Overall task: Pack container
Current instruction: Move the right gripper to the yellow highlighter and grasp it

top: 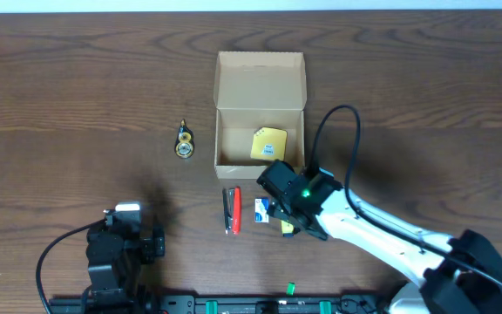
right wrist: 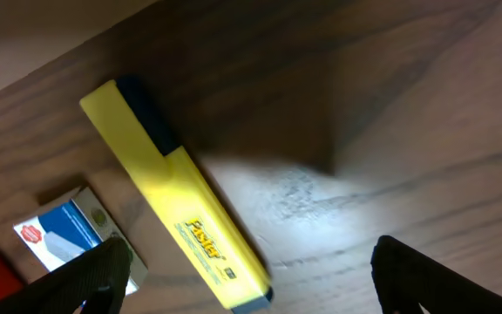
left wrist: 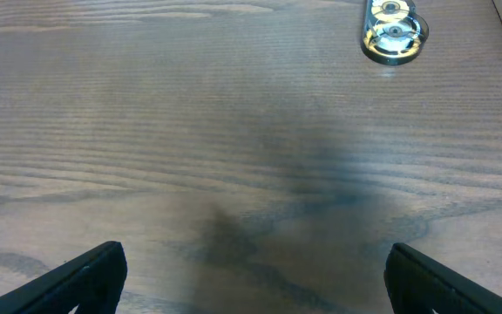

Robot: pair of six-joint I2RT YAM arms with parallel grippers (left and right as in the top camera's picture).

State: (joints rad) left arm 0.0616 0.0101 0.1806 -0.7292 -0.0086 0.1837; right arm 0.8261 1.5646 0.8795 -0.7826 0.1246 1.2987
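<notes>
The container is a tan cardboard box, open, with its flap lid laid back, at the table's centre. A yellow pad lies inside it. In front of it lie a red stapler, a small blue-and-white box and a yellow highlighter. My right gripper is open and hovers just above the highlighter, which lies between its fingers, with the blue-and-white box by the left finger. My left gripper is open and empty over bare table at the front left.
A small gold tape roll lies left of the container and also shows in the left wrist view. A small green item sits at the front edge. The right arm's cable loops over the table beside the container.
</notes>
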